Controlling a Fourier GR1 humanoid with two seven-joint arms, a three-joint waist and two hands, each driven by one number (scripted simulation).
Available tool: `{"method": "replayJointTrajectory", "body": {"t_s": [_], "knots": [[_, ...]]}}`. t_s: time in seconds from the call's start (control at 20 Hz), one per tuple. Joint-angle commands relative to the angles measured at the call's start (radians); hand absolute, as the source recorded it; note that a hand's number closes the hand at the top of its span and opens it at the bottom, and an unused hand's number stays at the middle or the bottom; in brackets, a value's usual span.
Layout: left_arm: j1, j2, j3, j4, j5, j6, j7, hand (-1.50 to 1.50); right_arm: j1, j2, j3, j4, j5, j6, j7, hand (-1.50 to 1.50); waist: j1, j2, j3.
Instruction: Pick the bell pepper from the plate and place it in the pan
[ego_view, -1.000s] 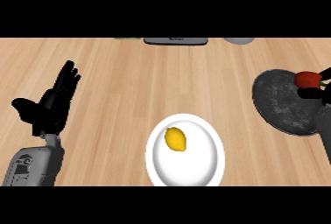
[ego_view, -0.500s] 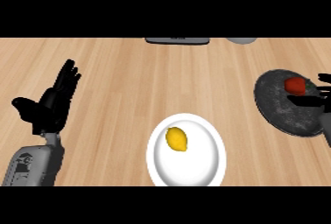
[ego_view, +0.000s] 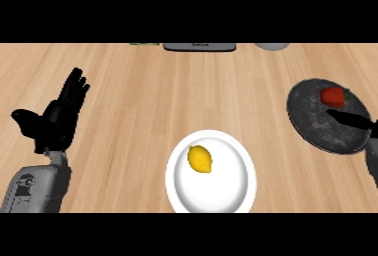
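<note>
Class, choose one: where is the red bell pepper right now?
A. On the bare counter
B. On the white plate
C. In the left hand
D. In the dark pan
D: the red bell pepper lies inside the dark pan, while the white plate holds only a yellow lemon.

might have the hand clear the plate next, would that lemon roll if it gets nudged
Probably: the lemon is a smooth oval lying loose on the glossy white plate, so a nudge could make it slide or wobble sideways. The plate's raised rim would likely stop it. It looks firm, so it should not squash.
</note>
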Motion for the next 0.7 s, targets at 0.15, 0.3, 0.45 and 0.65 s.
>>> {"method": "replayJointTrajectory", "body": {"t_s": [0.15,0.3,0.45,0.65], "knots": [[0.055,-0.004,0.020,0.023,-0.002,0.005,-0.056,0.00,0.094,0.082,-0.088,-0.173,-0.190,0.092,-0.140,-1.50,-0.037,-0.017,-0.005],[0.057,0.001,0.022,-0.010,0.004,0.008,-0.009,0.00,0.197,0.117,-0.099,-0.266,-0.269,0.274,-0.197,-1.50,-0.052,-0.023,-0.006],[0.025,-0.012,0.008,-0.016,-0.020,0.043,0.030,0.00,0.296,0.185,-0.063,-0.430,-0.290,0.336,-0.189,-1.50,-0.082,-0.032,-0.008],[0.094,-0.034,0.004,0.001,-0.030,0.046,-0.052,0.00,0.464,0.241,-0.012,-0.689,-0.299,0.395,-0.136,-1.50,-0.087,-0.031,-0.010]]}}
